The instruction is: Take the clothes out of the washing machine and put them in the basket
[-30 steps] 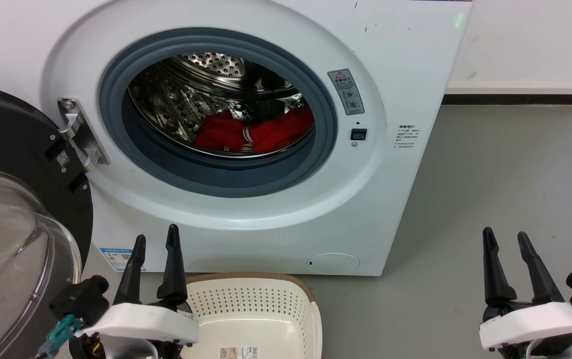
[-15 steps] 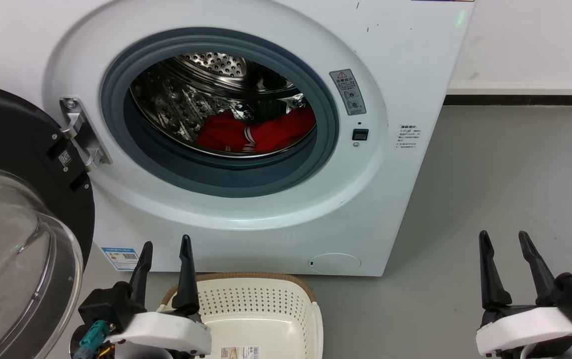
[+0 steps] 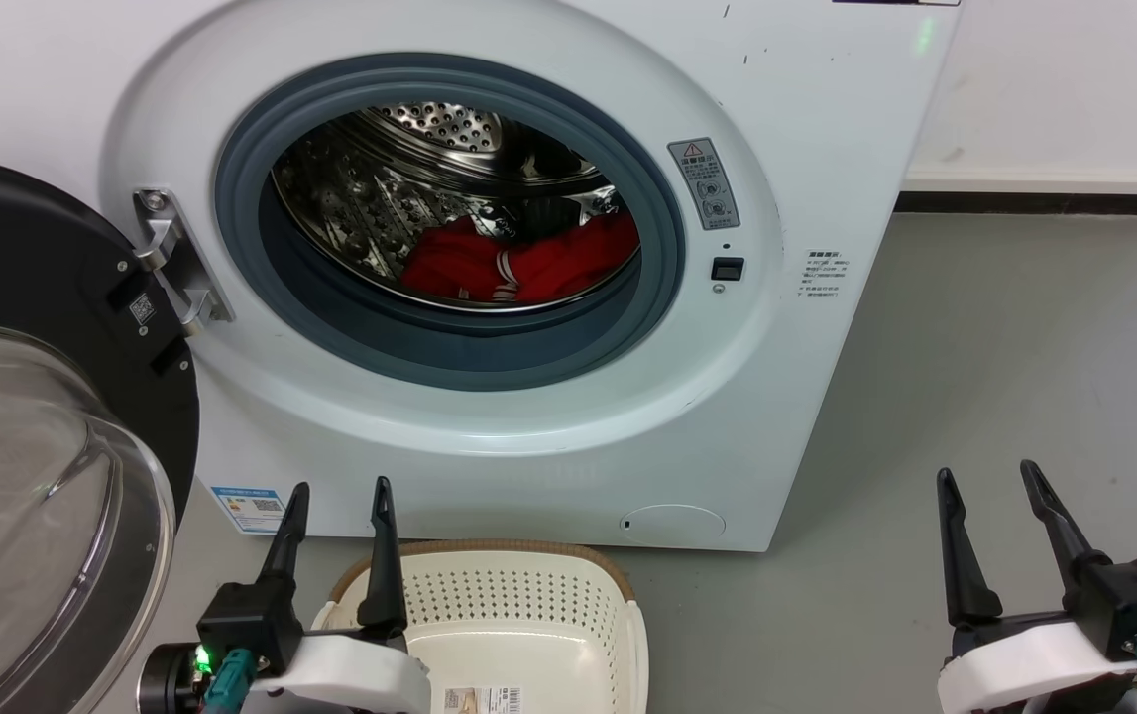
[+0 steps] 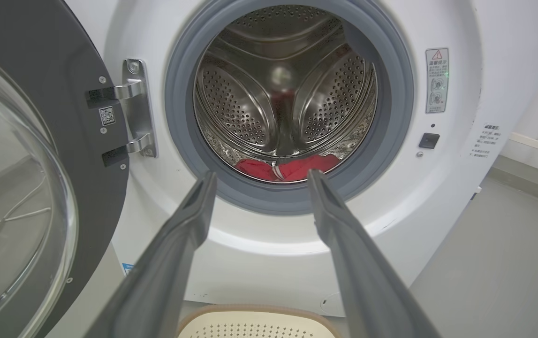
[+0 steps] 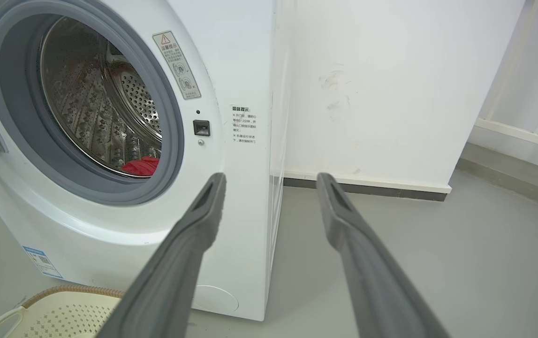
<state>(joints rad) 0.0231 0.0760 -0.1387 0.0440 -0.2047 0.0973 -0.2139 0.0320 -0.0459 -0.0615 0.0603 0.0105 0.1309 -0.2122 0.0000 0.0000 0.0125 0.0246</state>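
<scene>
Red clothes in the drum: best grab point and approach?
Probably the raised fold beside the white-striped band of the clothes; it bunches up, giving an edge to pinch. Come straight in from the front, over the lower lip of the grey rubber ring, then angle down: the pile lies low in the drum.

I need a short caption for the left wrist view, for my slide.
Open left gripper faces red clothes inside the washing machine.
</scene>
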